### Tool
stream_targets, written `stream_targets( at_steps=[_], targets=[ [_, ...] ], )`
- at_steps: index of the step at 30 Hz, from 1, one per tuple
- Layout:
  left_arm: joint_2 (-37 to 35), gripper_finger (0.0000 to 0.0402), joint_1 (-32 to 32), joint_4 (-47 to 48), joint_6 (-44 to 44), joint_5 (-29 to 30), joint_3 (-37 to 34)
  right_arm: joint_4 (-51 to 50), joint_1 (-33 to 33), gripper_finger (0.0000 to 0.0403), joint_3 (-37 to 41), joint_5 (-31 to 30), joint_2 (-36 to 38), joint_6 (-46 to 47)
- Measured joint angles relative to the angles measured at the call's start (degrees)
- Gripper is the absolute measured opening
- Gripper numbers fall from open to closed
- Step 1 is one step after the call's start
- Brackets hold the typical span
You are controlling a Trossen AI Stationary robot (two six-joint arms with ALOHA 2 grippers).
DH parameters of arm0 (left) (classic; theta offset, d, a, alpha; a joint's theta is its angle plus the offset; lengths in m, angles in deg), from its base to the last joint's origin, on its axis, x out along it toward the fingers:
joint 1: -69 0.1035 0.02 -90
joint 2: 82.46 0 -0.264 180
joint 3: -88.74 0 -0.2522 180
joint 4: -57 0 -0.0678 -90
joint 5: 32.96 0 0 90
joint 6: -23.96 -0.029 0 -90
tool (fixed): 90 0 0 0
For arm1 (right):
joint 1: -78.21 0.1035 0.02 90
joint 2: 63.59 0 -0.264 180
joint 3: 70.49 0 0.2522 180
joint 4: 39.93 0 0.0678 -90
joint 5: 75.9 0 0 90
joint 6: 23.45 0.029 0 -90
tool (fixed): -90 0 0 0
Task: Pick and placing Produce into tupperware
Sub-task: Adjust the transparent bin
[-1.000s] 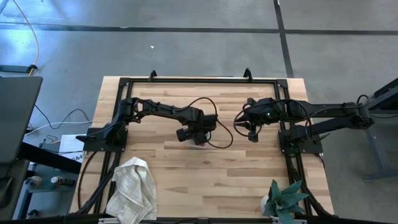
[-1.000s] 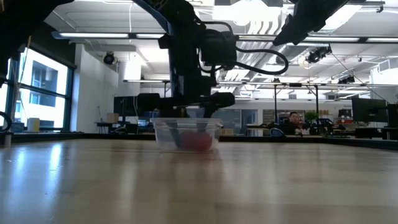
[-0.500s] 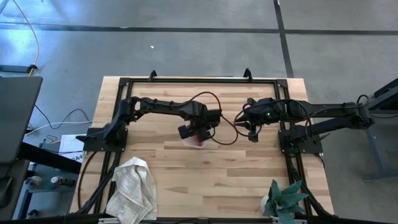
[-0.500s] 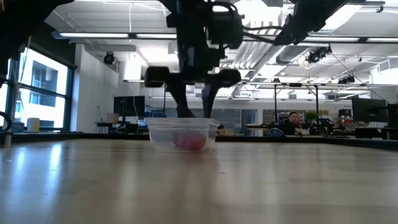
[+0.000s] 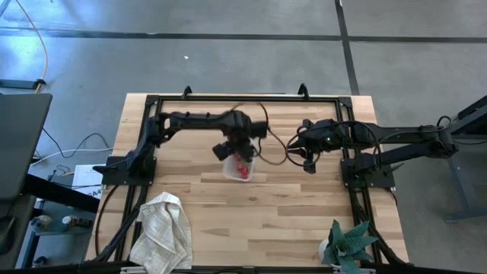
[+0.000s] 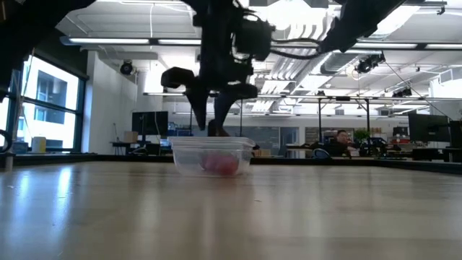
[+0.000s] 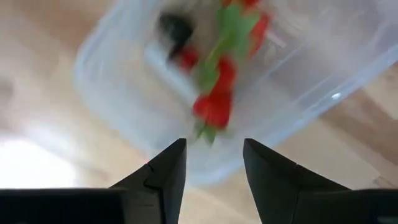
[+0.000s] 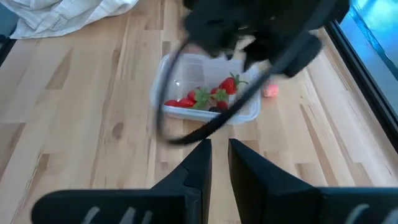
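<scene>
Left tool point(image 6: 211, 124) hovers empty, fingers parted, above the tupperware point(image 5: 237, 166).
Strawberries point(image 8: 205, 98) look soft, bruisable: pinch gently around the middle.

The tupperware point(image 5: 239, 167) sat on the table point(image 5: 289, 213) near its middle, with the produce point(image 5: 243, 168) inside it. The left gripper point(image 5: 237, 151) hung just above it, the right gripper point(image 5: 307, 161) well apart to its right.

Left gripper point(image 6: 211, 130) hangs mid-table, fingers parted and empty; right gripper point(image 5: 308, 164) waits alongside, fingers nearly together.
</scene>
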Motion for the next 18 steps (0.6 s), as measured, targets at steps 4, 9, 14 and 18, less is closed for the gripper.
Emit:
stream_targets(
  at_steps=[4, 9, 14, 18],
  targets=[
    [0.00, 0.0141, 6.28, 0.18, 4.72, -1.48, 0.00, 0.00, 0.00, 0.0047, 0.00, 0.07, -0.01, 0.02],
    [-0.02, 0.0130, 14.07, -0.85, 9.53, -6.24, 0.00, -0.01, 0.00, 0.0047, 0.00, 0.10, -0.01, 0.02],
    [0.00, 0.0122, 19.25, -3.70, 12.89, -10.59, 0.00, 0.00, 0.02, 0.0047, 0.00, 0.10, 0.01, 0.00],
    [-0.02, 0.0123, 19.90, -4.47, 13.88, -10.79, -0.01, 0.00, 0.02, 0.0047, 0.00, 0.10, 0.00, 0.01]
  ],
)
